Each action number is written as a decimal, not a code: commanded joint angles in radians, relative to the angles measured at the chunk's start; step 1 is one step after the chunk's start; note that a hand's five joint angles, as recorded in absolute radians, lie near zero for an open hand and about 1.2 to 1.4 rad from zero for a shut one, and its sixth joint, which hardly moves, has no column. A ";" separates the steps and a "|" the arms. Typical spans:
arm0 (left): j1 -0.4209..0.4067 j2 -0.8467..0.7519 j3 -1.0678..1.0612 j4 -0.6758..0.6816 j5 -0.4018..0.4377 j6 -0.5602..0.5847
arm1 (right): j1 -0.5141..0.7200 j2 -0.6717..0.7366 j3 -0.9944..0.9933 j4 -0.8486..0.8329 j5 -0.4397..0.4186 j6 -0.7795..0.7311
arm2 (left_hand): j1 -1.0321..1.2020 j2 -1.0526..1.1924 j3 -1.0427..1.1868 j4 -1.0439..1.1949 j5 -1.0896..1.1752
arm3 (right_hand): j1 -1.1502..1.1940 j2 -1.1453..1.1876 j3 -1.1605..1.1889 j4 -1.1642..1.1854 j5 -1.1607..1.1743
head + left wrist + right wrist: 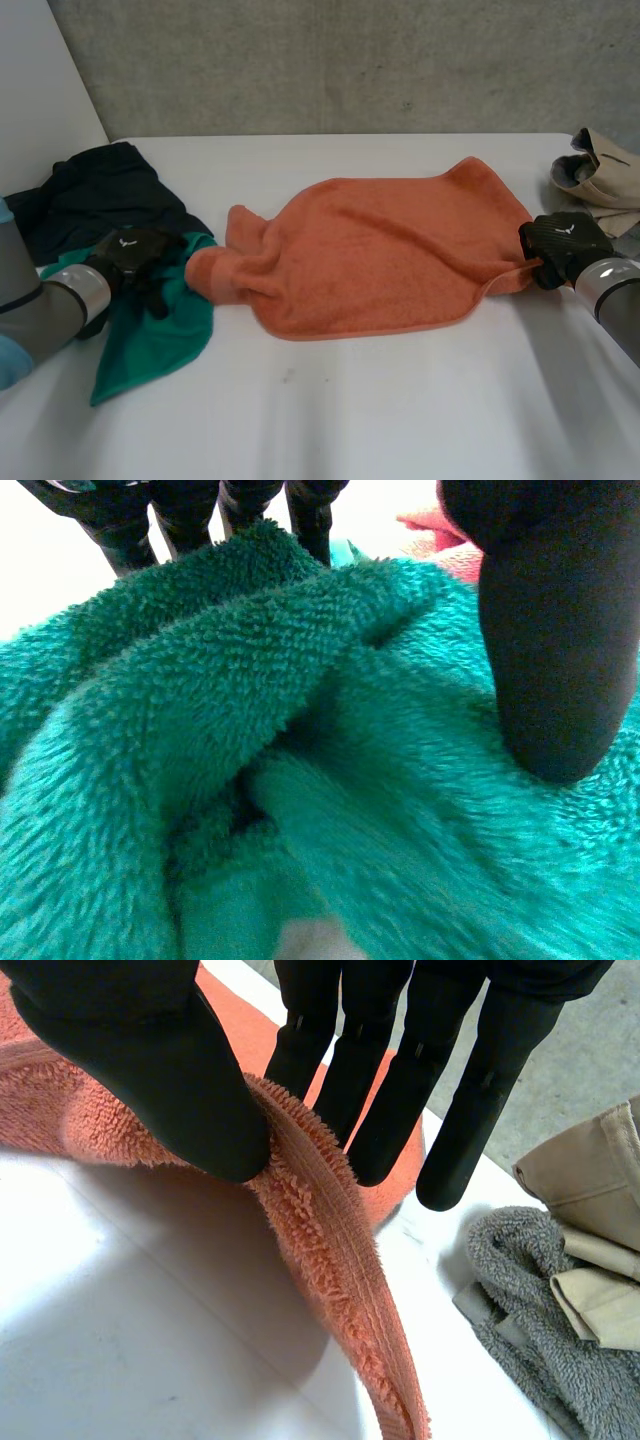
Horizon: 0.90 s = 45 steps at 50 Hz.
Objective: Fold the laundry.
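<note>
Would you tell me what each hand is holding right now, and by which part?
The right hand pinches the orange towel by its hemmed edge; the left hand grips a bunched fold of the green towel.

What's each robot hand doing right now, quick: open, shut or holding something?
Left robot hand: closed, pinching a fold of the green terry towel.
Right robot hand: closed, pinching the hemmed edge of the orange terry towel.

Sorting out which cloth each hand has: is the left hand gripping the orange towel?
No, the left hand pinches a fold of the green towel, with the orange towel lying beside it.
</note>
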 commanded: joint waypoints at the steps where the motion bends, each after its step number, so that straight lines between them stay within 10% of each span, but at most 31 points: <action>1: -0.003 -0.114 0.073 0.088 -0.014 0.017 | -0.013 -0.010 0.015 0.000 -0.009 0.000 | 0.548 0.547 0.552 0.549 0.544 | 0.291 0.218 0.206 0.197 0.235; 3: 0.006 -0.114 0.094 0.088 -0.029 0.030 | -0.016 -0.013 0.017 -0.001 -0.014 0.000 | 1.126 1.126 1.131 1.127 1.123 | 0.291 0.218 0.206 0.197 0.235; 14: 0.083 0.021 0.237 0.211 -0.242 -0.007 | -0.012 -0.024 0.017 -0.001 -0.015 0.003 | 1.131 1.130 1.135 1.131 1.127 | 0.291 0.218 0.206 0.197 0.235; 29: 0.189 -0.270 0.641 0.057 -0.210 -0.042 | 0.014 -0.039 0.037 -0.003 -0.017 0.004 | 1.131 1.130 1.135 1.131 1.127 | 0.291 0.218 0.206 0.197 0.235; 33: 0.180 -0.296 0.633 0.054 -0.171 -0.038 | 0.013 -0.041 0.037 -0.003 -0.018 0.001 | -0.091 -0.092 -0.087 -0.090 -0.095 | 0.291 0.218 0.206 0.197 0.235; 45: 0.075 0.059 0.271 0.071 -0.157 -0.050 | 0.011 -0.070 0.038 -0.001 -0.035 0.010 | -0.091 -0.092 -0.087 -0.090 -0.095 | 0.291 0.218 0.206 0.197 0.235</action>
